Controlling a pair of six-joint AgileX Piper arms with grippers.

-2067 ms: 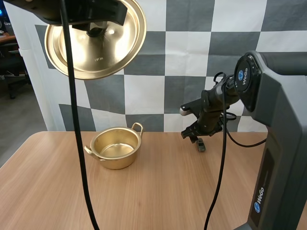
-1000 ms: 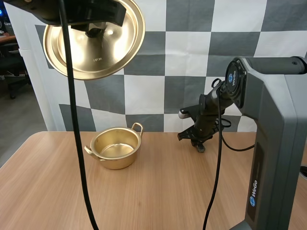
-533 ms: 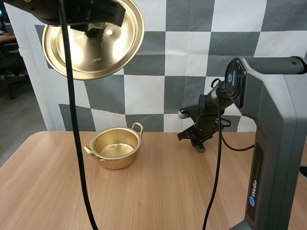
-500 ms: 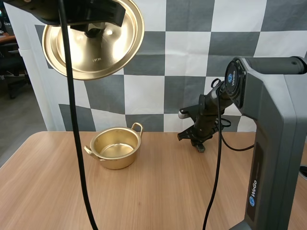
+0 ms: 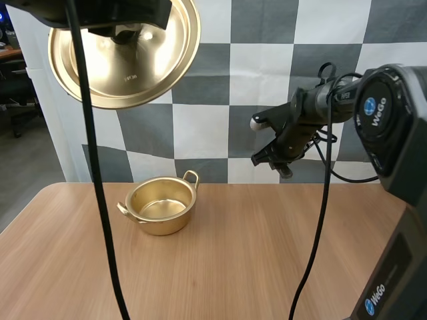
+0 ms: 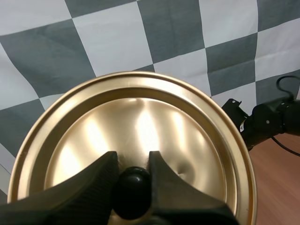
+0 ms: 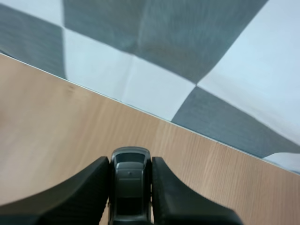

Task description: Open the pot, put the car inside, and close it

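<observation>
1. The car [image 7: 130, 187], seemingly a small hard toy, should be light and stiff. Its smooth sides could slip, so a grip across the body suits it.
2. The right hand [image 5: 283, 167] pinches those sides, holding it above the table [image 5: 253, 253], right of the pot [image 5: 160, 225].
3. The pot stands open, far left.
4. The left hand [image 6: 133, 161] clamps the knob [image 6: 132, 192] of the lid [image 6: 140, 122], high up.
</observation>
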